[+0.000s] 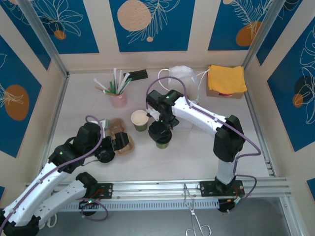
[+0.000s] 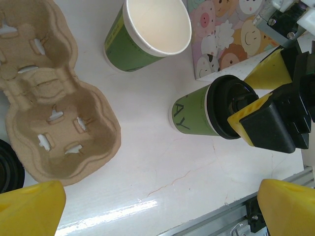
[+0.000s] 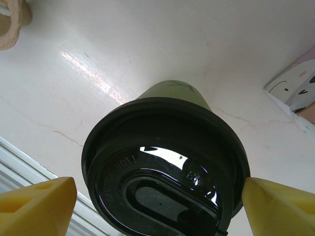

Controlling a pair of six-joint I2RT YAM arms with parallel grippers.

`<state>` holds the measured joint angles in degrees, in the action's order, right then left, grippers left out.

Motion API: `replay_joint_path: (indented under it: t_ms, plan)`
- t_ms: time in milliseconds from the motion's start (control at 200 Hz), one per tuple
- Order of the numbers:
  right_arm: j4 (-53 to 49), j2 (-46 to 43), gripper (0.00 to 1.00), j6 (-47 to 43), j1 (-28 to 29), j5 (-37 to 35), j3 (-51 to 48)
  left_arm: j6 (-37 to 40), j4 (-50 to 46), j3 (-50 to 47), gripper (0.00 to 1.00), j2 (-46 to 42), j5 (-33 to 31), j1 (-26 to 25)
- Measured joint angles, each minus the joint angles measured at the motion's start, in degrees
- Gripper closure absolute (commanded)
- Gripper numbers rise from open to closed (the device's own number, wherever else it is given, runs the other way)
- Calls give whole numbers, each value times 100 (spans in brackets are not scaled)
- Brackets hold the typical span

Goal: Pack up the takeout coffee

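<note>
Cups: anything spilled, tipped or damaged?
Nothing stands out. The lidded cup and the open cup both stand upright, the carrier lies flat and empty, and no spill shows on the table.

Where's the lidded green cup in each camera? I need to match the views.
Top external: lidded green cup at table centre, near the unlidded cup.
Left wrist: right of centre, lid pointing right.
Right wrist: centre, lid toward the camera.
Shared landmark: cardboard carrier, on the cup's left.
</note>
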<state>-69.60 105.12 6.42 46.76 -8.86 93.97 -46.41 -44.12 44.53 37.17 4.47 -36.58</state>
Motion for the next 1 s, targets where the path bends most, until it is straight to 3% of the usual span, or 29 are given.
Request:
replay_joint_path:
  t_ms: [1000]
  plan:
    - [39,7,13,2,199,-407,-72,0,-4,-2,0,-70,0,-9]
